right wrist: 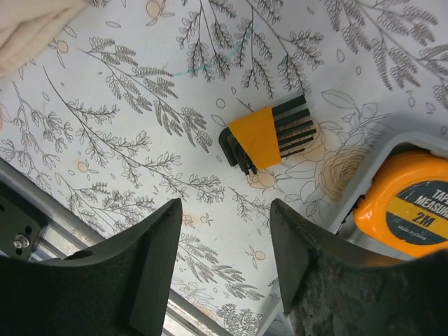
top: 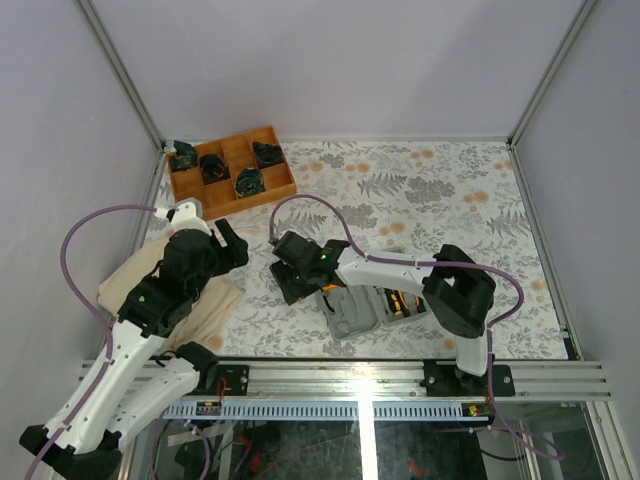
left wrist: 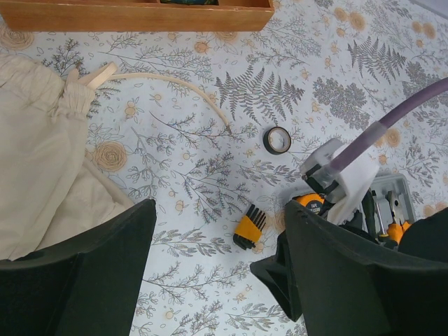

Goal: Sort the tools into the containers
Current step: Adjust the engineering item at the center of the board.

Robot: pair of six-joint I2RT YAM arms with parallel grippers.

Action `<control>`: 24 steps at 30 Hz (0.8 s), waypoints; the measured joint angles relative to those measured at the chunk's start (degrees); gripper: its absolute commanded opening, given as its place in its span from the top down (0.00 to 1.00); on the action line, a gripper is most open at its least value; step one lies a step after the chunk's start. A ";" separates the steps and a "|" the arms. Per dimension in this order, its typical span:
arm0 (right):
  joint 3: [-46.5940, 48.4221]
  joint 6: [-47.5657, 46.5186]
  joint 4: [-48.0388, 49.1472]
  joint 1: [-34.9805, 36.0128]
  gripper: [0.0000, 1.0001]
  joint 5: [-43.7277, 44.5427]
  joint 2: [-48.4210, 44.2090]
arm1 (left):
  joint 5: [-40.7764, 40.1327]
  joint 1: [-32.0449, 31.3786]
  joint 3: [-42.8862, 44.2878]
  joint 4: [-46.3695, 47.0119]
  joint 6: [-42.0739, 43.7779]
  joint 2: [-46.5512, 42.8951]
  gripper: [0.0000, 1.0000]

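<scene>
My right gripper (right wrist: 225, 206) is open with only bare cloth between its fingers. It hovers low over the table at the left end of the grey case (top: 362, 312). An orange tape measure (right wrist: 406, 210) lies in the case's corner (right wrist: 413, 142), just right of the right finger. A stubby orange-and-black tool (right wrist: 266, 138) lies on the table ahead of the jaws. My left gripper (left wrist: 220, 210) is open and empty high up to the left of that same tool (left wrist: 250, 227). A small black ring (left wrist: 277, 140) lies farther back. Orange-handled tools (top: 400, 300) rest in the case.
A beige cloth bag (left wrist: 42, 154) with a drawstring lies at the left. The wooden divided tray (top: 232, 168) with black parts stands at the back left. The right arm's wrist and purple cable (left wrist: 392, 119) cross close to my left gripper. The table's front rail (right wrist: 42, 210) is near.
</scene>
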 measured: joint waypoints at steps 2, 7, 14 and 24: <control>0.02 0.44 0.42 0.00 0.34 1.42 -0.44 | 0.00 0.00 0.00 0.00 0.00 0.00 0.27; 0.11 2.56 0.76 0.00 0.28 4.76 0.52 | 0.00 0.02 0.00 0.00 0.00 0.04 0.27; 0.26 5.95 3.15 -0.24 0.25 4.70 3.15 | 0.00 0.04 -0.11 0.02 0.00 0.07 0.27; 1.27 8.94 3.91 -1.55 0.24 4.85 5.42 | 0.02 0.04 -0.11 0.04 0.00 0.09 0.27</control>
